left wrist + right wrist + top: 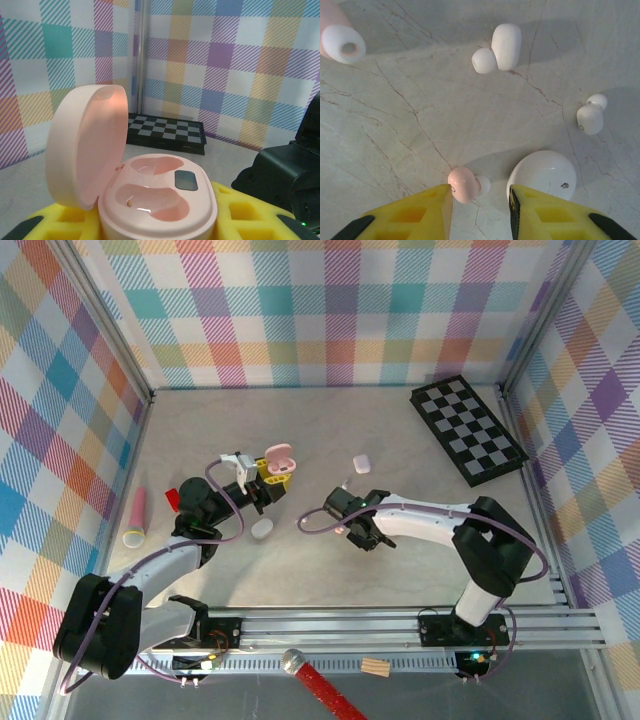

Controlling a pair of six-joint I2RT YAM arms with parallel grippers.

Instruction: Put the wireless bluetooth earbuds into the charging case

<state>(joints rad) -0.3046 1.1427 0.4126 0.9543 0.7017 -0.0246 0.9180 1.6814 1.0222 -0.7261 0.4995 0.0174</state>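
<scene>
The pink charging case [160, 200] stands open, lid tipped up to the left, both wells empty. My left gripper [157, 225] is shut on its base between yellow fingers [240, 210]. From above, that case [279, 458] sits at my left gripper [266, 480] left of centre. My right gripper [481, 192] is low over the table with its jaws open. A pale pink earbud [464, 184] lies between them, touching the left finger [420, 210]; a gap separates it from the right finger. Two white earbuds [499, 47] [590, 116] lie farther off. My right gripper [352, 530] is near mid-table.
A white pebble-shaped case [541, 175] lies against my right finger. Another closed white case [361, 463] rests farther back. A pink cylinder [137, 517] and a red object [172, 498] lie left. A folded chessboard [468, 428] sits back right.
</scene>
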